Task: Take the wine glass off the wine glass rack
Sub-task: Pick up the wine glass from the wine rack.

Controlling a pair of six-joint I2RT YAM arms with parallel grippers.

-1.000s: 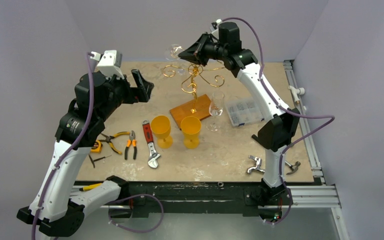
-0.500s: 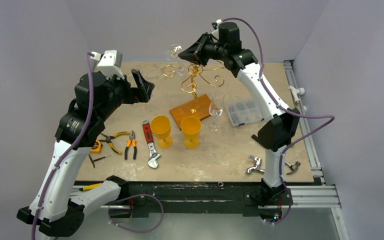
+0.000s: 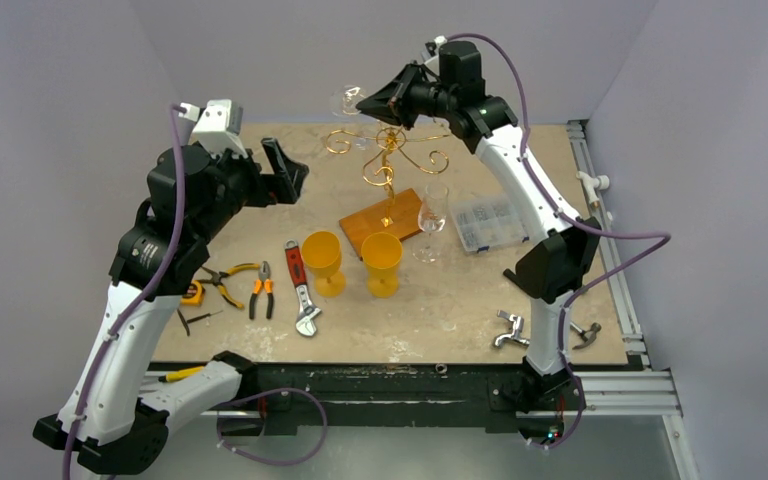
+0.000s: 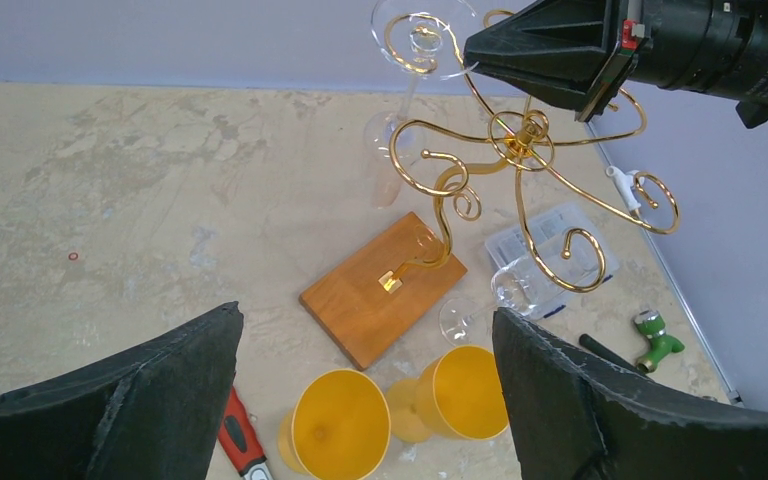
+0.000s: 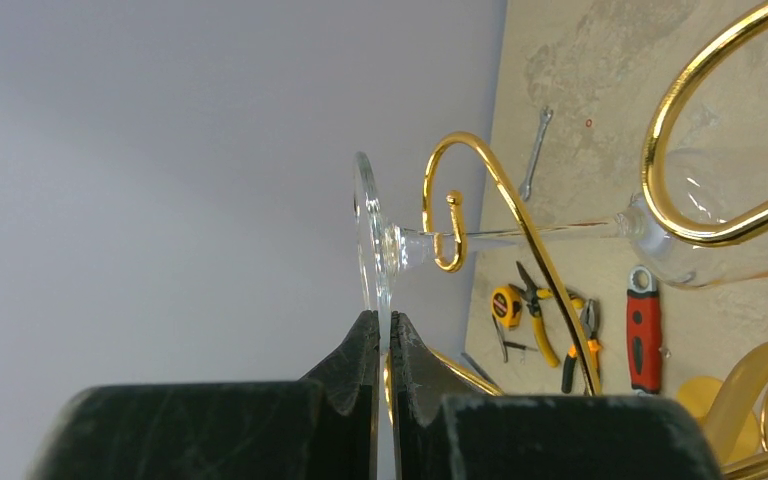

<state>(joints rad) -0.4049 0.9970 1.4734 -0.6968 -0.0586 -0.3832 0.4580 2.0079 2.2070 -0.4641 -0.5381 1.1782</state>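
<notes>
The golden wire wine glass rack [image 3: 390, 160] stands on its wooden base [image 3: 385, 220] at the table's back middle. A clear wine glass [image 3: 348, 103] hangs upside down from its far-left curled arm; its foot [image 5: 368, 235] and stem [image 5: 520, 232] show in the right wrist view. My right gripper [image 3: 370, 102] is shut on the rim of that foot, the stem still hooked in the gold curl [image 5: 450, 232]. My left gripper [image 3: 285, 170] is open and empty, held high left of the rack. In the left wrist view the rack [image 4: 520, 150] and glass foot [image 4: 422, 35] show.
Another clear wine glass [image 3: 431, 222] stands right of the base. Two yellow goblets [image 3: 322, 260] [image 3: 382, 262] stand in front. A red wrench [image 3: 300, 285], pliers [image 3: 260, 288] and tape measure [image 3: 192, 293] lie left. A clear parts box [image 3: 486, 222] sits right; metal fittings [image 3: 510, 330] front right.
My right gripper has lifted slightly with the glass foot pinched in it. The left arm has not moved.
</notes>
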